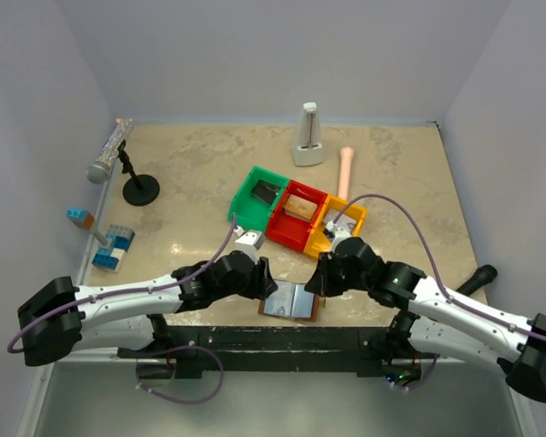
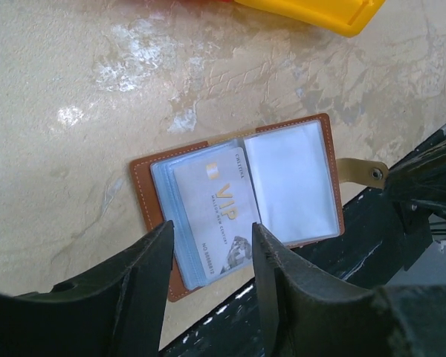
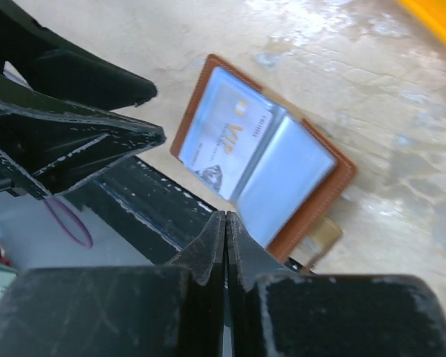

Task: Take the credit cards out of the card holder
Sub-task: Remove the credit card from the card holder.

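Note:
The card holder (image 1: 293, 300) lies open and flat at the table's near edge, brown outside with pale blue clear sleeves. A white credit card (image 2: 219, 208) marked VIP sits in its left sleeve; the right sleeve (image 2: 291, 182) looks blank. My left gripper (image 2: 212, 227) hovers open just over the left half, its fingers either side of the card's near end. My right gripper (image 3: 226, 216) is shut, nothing visible between its fingers, its tips raised by the right side of the holder (image 3: 267, 171). The brown tab (image 2: 360, 171) sticks out to the right.
Green (image 1: 259, 196), red (image 1: 294, 214) and yellow (image 1: 332, 226) bins stand in a row just beyond the holder. A microphone on a stand (image 1: 118, 155) and blue blocks (image 1: 114, 246) are at the left. The black base rail (image 1: 282, 332) borders the holder's near side.

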